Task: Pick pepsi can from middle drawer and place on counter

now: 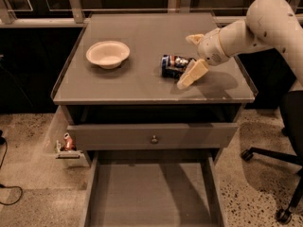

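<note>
The pepsi can (171, 65) lay on its side on the counter (137, 30), right of the counter's centre and toward its front half, with one silver end turned to the left. The gripper (185, 62) hung low over the right part of the counter, reached in from the right by the pale arm (265, 20). Its two fingers (193, 74) were spread wide apart and clamped on nothing. One finger pointed toward the back of the counter. The other slanted down toward the counter's front edge, just beside the can's right end; whether it touched the can could not be told. A pale bowl (108, 54) stood upright on the left half of the counter, well apart from the can. Directly under the counter's front edge, a grey drawer front (113, 136) with a small round knob (154, 139) was shut. Below that, the middle drawer (151, 193) stood pulled out toward the camera, its flat grey floor showing. Down beside the counter's lower left corner, a small reddish can (67, 142) stood upright on a little ledge. To the right of the counter, the dark legs and castors of an office chair (272, 157) rested on the speckled floor (28, 174).
</note>
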Motion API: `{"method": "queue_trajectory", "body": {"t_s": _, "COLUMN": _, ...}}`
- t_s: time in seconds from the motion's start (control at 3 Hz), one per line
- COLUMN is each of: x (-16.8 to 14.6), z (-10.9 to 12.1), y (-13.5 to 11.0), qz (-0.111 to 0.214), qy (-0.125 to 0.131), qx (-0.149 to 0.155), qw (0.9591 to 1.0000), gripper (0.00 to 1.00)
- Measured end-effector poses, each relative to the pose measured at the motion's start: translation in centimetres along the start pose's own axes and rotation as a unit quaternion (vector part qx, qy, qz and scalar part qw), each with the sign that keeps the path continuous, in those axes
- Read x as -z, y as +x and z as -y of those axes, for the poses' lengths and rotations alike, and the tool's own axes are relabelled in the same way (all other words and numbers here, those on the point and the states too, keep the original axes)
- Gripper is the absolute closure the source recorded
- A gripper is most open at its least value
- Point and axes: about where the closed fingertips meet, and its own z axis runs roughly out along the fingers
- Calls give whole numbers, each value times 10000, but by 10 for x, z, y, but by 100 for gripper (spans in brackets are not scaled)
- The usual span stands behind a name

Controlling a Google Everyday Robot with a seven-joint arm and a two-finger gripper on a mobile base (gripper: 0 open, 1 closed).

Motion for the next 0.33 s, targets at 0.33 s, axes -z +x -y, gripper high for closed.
{"method": "queue_trajectory", "body": {"t_s": 0.33, "x": 0, "z": 0, "y": 0, "qz": 0, "qy": 0, "qx": 0, "qw": 10000, "gripper": 0}}
